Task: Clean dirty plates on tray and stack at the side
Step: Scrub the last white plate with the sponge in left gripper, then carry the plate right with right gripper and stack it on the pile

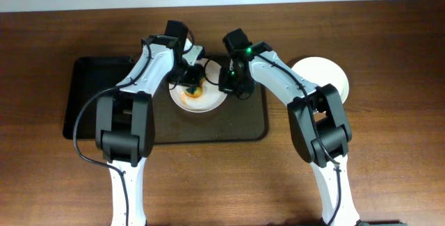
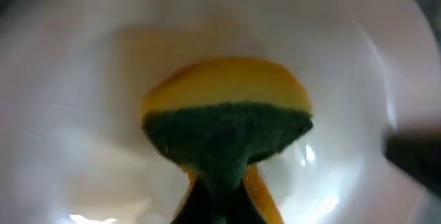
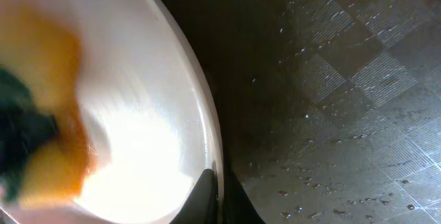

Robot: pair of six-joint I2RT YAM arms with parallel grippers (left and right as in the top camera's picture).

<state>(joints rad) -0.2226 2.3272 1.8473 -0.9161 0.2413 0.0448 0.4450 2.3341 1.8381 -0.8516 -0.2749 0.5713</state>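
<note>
One dirty plate [image 1: 202,98] with orange-brown sauce lies on the dark tray [image 1: 243,122]. My left gripper [image 1: 191,81] is shut on a yellow and green sponge [image 2: 227,124], which presses on the plate's inside [image 2: 83,114]. My right gripper [image 1: 227,85] is shut on the plate's right rim [image 3: 210,141]; one finger is inside the rim and one outside. A plain white plate [image 1: 321,76] sits on the table to the right of the tray. A third plate is not in view.
A smaller glossy black tray [image 1: 90,94] lies left of the dark tray. The dark tray's surface [image 3: 344,114] is wet with droplets. Both arms cross above the tray's back edge. Brown table lies all around.
</note>
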